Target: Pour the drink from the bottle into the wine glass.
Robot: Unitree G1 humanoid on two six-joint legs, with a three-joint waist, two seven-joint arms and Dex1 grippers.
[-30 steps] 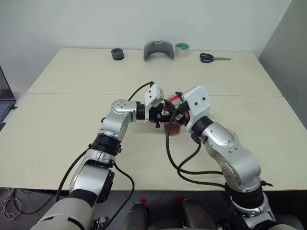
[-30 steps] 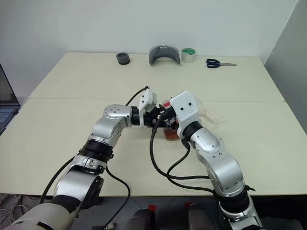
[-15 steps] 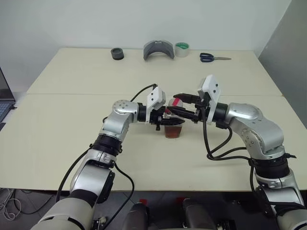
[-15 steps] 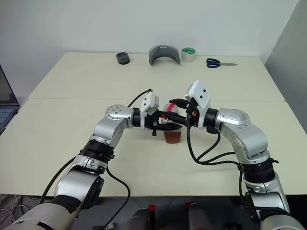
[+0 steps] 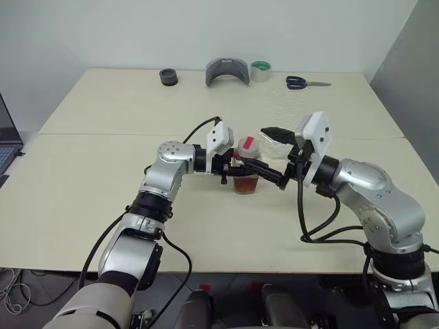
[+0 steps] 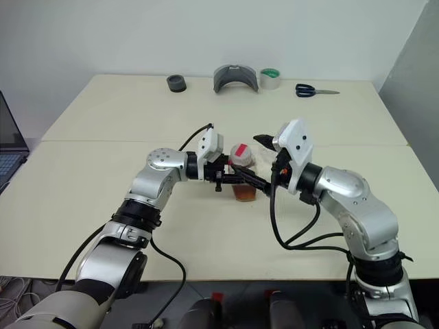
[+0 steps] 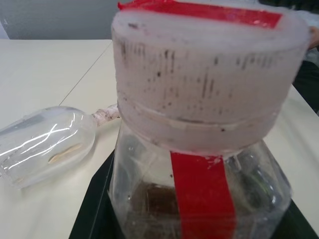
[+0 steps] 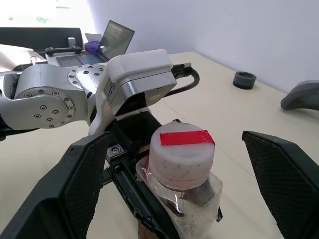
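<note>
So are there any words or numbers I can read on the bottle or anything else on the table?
No words or numbers can be read.
Bottle: its cap bears a plain red tape strip and small dark marks, not letters.
Laptop screen: something shows on it, too small to read.
Tape roll, scissors: no writing shows.

both arms are built of rounded silver-grey shells joined by black rings. a white, boxy housing is carried on each wrist. the left gripper (image 5: 236, 169) and the right gripper (image 5: 272, 156) are each fitted with two black fingers, whose inner pads (image 8: 82, 185) are finely cross-hatched. black cables are looped from the wrists along the forearms. small screws are set into the left wrist's round silver joint.
</note>
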